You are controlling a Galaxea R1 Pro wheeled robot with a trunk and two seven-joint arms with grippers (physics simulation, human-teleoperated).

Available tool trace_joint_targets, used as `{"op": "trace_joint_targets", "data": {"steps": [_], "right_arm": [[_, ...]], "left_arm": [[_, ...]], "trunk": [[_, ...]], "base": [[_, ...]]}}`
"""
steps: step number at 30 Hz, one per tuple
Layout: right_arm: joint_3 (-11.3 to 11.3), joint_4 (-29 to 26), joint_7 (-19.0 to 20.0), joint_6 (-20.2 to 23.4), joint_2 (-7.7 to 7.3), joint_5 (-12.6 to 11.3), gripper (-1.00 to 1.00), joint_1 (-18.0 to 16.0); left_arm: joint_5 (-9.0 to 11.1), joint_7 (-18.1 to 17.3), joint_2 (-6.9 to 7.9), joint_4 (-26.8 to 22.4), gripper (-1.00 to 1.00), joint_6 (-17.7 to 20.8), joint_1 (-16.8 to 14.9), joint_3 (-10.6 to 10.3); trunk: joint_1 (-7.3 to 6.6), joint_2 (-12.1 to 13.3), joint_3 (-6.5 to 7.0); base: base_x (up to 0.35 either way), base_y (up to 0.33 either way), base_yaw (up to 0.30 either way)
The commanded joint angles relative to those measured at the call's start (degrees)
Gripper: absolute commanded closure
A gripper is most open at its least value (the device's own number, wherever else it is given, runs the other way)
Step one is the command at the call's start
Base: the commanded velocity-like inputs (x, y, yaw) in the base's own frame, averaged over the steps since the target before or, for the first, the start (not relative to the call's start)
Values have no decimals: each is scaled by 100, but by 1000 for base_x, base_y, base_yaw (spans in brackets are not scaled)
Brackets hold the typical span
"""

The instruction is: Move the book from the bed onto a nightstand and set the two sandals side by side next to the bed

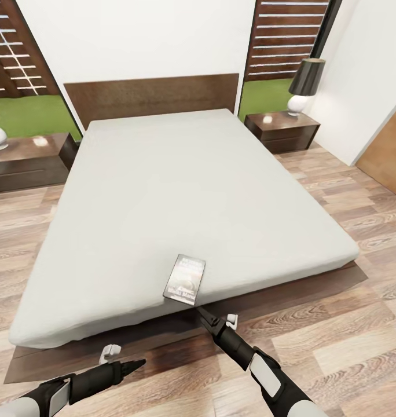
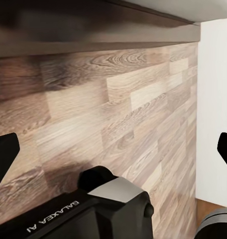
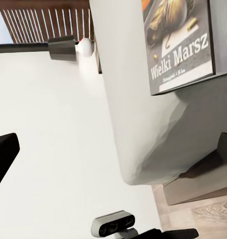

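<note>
Book (image 1: 184, 280) at near edge of bed (image 1: 180, 191) | wood-plank floor (image 1: 348, 324) | nightstands (image 1: 282, 130) flank headboard | right pincer (image 1: 205, 315) apart, near book | left pincer (image 1: 134, 365) apart, over floor

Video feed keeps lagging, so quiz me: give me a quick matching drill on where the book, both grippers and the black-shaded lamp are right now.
Things:
1. book
2. right gripper
3. left gripper
4. black-shaded lamp

Places:
A. over the floor, short of the bed frame
B. on the right-hand nightstand
C. near the mattress's foot edge
D. just below the book, at the bed's foot

Pairs: 1-C, 2-D, 3-A, 4-B
</note>
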Motion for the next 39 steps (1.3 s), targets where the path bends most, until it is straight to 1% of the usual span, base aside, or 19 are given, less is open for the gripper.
{"op": "trace_joint_targets", "data": {"steps": [1, 6, 28, 39], "right_arm": [[16, -1, 5, 53, -3, -61, -100, -3], [17, -5, 5, 53, -7, -61, -100, -3], [6, -6, 5, 53, -9, -61, -100, -3], [6, -6, 5, 53, -8, -61, -100, -3]], "left_arm": [[31, -18, -3, -1, -100, 28, -2, -20], [31, -18, -23, -1, -100, 28, -2, -20], [31, -18, -25, -2, -100, 28, -2, -20], [31, -18, -25, -1, -100, 28, -2, -20]], "trunk": [[22, -43, -22], [132, -244, -112], [615, -1126, -507], [615, -1126, -507]], "base": [[0, 0, 0], [0, 0, 0], [0, 0, 0], [12, 4, 0]]}}
